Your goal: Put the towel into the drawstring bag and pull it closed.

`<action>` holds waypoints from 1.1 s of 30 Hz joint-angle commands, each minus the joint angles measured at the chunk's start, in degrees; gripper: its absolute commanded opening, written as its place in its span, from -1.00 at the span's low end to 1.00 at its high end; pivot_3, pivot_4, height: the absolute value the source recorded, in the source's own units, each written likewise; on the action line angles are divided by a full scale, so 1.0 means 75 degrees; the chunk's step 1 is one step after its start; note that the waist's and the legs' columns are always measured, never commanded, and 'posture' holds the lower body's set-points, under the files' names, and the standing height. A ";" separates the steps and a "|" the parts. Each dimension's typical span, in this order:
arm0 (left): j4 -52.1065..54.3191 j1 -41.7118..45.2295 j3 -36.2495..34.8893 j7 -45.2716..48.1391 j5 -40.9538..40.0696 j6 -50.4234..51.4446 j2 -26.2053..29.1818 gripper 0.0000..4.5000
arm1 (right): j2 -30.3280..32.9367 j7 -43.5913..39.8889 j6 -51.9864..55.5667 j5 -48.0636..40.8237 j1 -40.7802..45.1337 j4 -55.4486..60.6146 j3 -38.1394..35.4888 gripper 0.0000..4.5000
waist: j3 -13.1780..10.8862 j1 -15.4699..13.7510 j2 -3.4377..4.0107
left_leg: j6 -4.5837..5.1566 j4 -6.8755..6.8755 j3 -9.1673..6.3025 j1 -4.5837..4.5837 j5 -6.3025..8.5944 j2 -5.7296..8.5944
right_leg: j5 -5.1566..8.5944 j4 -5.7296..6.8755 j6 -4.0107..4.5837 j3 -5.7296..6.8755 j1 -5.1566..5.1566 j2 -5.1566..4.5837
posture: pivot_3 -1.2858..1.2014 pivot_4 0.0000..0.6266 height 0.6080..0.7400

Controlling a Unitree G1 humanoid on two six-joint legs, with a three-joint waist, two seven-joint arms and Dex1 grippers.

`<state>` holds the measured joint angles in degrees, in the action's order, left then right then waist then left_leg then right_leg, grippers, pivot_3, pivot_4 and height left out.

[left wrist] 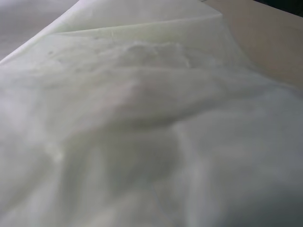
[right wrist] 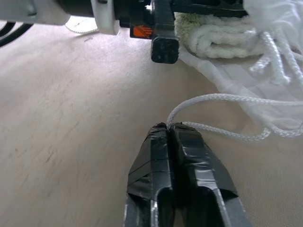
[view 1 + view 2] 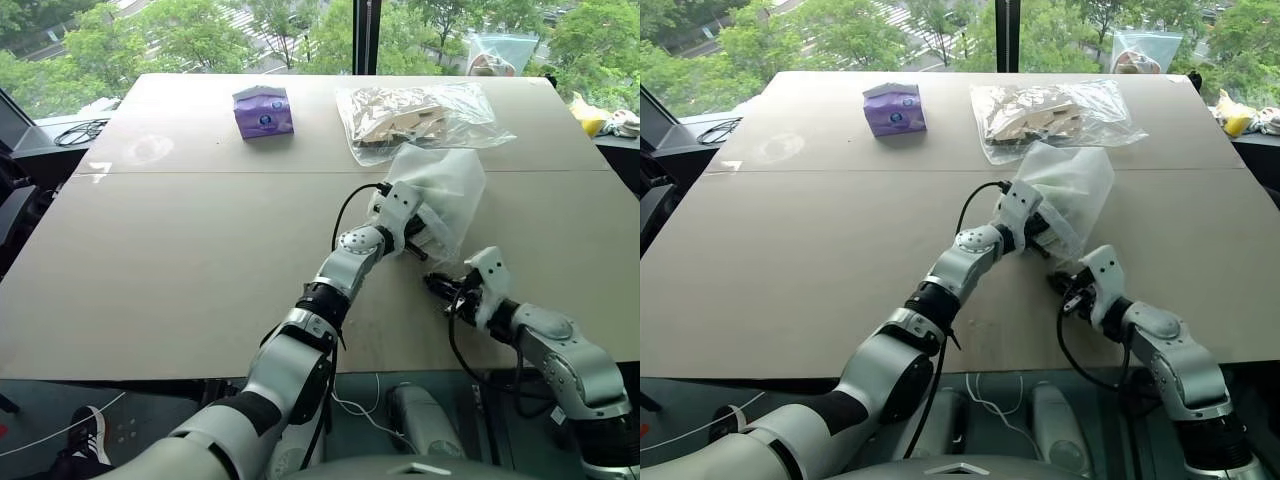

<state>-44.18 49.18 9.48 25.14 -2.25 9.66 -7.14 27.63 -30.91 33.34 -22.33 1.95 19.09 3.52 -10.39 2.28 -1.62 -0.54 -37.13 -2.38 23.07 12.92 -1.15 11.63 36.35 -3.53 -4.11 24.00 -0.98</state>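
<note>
Right gripper [image 2: 169, 130] is clamped on a white cord loop [image 2: 222, 99] of the drawstring bag [image 3: 440, 195]; the cord runs out from between the fingertips toward the bag mouth, where more cord is bunched. It sits low over the table [image 3: 180, 260], near edge, right of centre, just on the near side of the bag. Left gripper [image 3: 415, 240] reaches in from the left and is buried in the bag's near end, milky plastic draped over it; fingers are hidden there, reads as clenched, and I can't tell from the plastic what exactly it pinches. The right wrist view shows a black finger [image 2: 164, 45] of it at the bag mouth, right beside the towel. The towel [image 2: 218, 35] is light green terry, folded and lumpy, lying at the bag's opening with thin plastic around it; can't tell how far inside it is. Seen from the left wrist, it's a pale lump [image 1: 151, 56] under translucent film. The bag lies on the table right of centre, its far end touching or just short of the larger clear bag [image 3: 420, 115] with brown paper contents. Purple tissue pack [image 3: 263, 112] sits at the far side, left of that clear bag, well apart from the action.
</note>
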 commanded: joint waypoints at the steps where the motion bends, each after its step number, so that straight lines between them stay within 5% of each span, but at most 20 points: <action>1: 0.0150 -0.0090 -0.0015 -0.0056 0.0049 0.0019 -0.0047 -1.00 | -0.0034 -0.0211 0.0048 -0.0402 -0.0278 0.0290 -0.0343 -0.99 | 0.0000 -0.0006 0.0000 | 0.0000 0.0000 -0.0001 -0.0001 0.0000 0.0000 | 0.0000 0.0000 0.0000 0.0000 -0.0001 0.0000 | 0.03 -0.52 1.00; 4: 0.0117 -0.0106 -0.0014 -0.0047 0.0058 0.0001 -0.0024 -1.00 | -0.0003 -0.0724 0.0055 -0.1181 -0.0644 0.0803 -0.0759 -0.99 | 0.0000 -0.0011 0.0000 | 0.0000 0.0001 -0.0002 0.0001 0.0000 0.0000 | -0.0001 0.0000 -0.0001 0.0001 -0.0003 0.0000 | 0.03 -0.52 1.00; 8: 0.0130 -0.0118 -0.0001 -0.0044 0.0061 0.0018 -0.0036 -1.00 | -0.0265 -0.1453 0.0305 -0.3791 -0.1240 0.1752 -0.1817 -0.99 | 0.0000 -0.0001 0.0000 | 0.0000 0.0001 -0.0002 0.0001 0.0000 0.0000 | -0.0002 0.0002 -0.0004 -0.0001 -0.0003 0.0000 | 0.03 -0.52 1.00; 14: 0.0108 -0.0113 0.0004 -0.0040 0.0062 0.0013 -0.0045 -1.00 | -0.0577 -0.1121 0.0118 -0.6640 -0.1244 0.1977 -0.3166 -0.99 | -0.0001 0.0008 -0.0001 | 0.0000 -0.0006 -0.0002 -0.0013 0.0000 -0.0001 | 0.0002 0.0003 0.0001 -0.0001 -0.0022 0.0000 | 0.03 -0.52 1.00; 23: 0.0457 -0.0267 0.0098 0.0618 -0.0133 0.0143 0.0051 -1.00 | -0.1531 0.0381 -0.0837 -0.7704 -0.0345 0.0990 -0.4042 -0.99 | 0.0002 0.0005 0.0007 | 0.0001 -0.0002 -0.0002 -0.0014 0.0001 -0.0004 | 0.0002 0.0003 0.0002 -0.0001 -0.0023 0.0002 | 0.03 -0.52 1.00; 26: 0.1550 -0.0687 0.0606 0.1620 -0.0077 0.0127 0.0394 -0.66 | -0.1587 0.0416 -0.0861 -0.7564 -0.0311 0.0949 -0.3901 -1.00 | 0.0002 0.0020 0.0013 | 0.0001 0.0008 0.0000 -0.0014 0.0001 -0.0004 | 0.0002 0.0001 0.0003 -0.0002 -0.0021 0.0001 | 0.03 -0.52 1.00; 31: 0.4417 -0.1263 0.0821 0.2972 -0.0749 0.1379 0.1375 0.41 | -0.1571 0.0487 -0.0839 -0.7512 -0.0210 0.0982 -0.3793 -1.00 | 0.0003 0.0017 0.0026 | 0.0001 0.0034 0.0003 -0.0012 0.0001 -0.0007 | 0.0001 0.0005 0.0004 -0.0008 0.0000 0.0002 | 0.03 -0.52 1.00; 33: 0.5550 -0.1338 0.0713 0.3496 -0.1155 0.2066 0.2041 0.53 | -0.1583 0.0507 -0.0843 -0.7469 -0.0195 0.0959 -0.3743 -1.00 | 0.0002 0.0017 0.0028 | 0.0001 0.0034 0.0006 -0.0013 0.0000 -0.0010 | 0.0002 0.0013 0.0005 -0.0011 0.0004 0.0004 | 0.03 -0.52 1.00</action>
<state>-11.69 38.98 15.74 47.54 -7.43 21.49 6.07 15.49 -27.06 28.06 -78.12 -0.04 24.89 -24.45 -10.37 2.41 -1.42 -0.53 -36.89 -2.34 22.97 12.92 -1.23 11.65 36.46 -3.49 -4.19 24.03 -0.95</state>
